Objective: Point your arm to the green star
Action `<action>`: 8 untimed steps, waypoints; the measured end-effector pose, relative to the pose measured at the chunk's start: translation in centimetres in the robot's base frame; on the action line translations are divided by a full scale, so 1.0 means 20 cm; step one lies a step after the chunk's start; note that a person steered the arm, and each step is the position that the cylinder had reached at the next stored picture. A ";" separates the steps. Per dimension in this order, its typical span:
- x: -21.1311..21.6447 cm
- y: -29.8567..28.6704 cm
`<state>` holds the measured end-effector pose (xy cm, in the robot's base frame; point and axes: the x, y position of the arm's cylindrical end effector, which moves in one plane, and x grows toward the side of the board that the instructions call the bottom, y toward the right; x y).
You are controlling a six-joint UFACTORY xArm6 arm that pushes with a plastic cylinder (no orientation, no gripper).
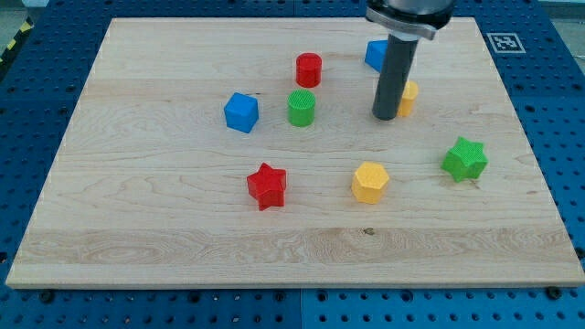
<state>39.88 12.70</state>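
The green star (465,159) lies on the wooden board (164,210) at the view's right, near the right edge. My tip (385,116) is at the end of the dark rod, up and to the left of the star, well apart from it. The tip stands right next to a yellow block (409,96), which the rod partly hides.
A blue block (374,55) sits partly hidden behind the rod at the top. A red cylinder (309,69), a green cylinder (302,107) and a blue cube (241,111) lie left of the tip. A red star (267,185) and a yellow hexagon (370,182) lie lower down.
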 end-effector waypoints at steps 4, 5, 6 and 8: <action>0.17 0.58; 0.43 0.71; 0.57 0.71; 0.64 0.54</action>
<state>52.74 23.51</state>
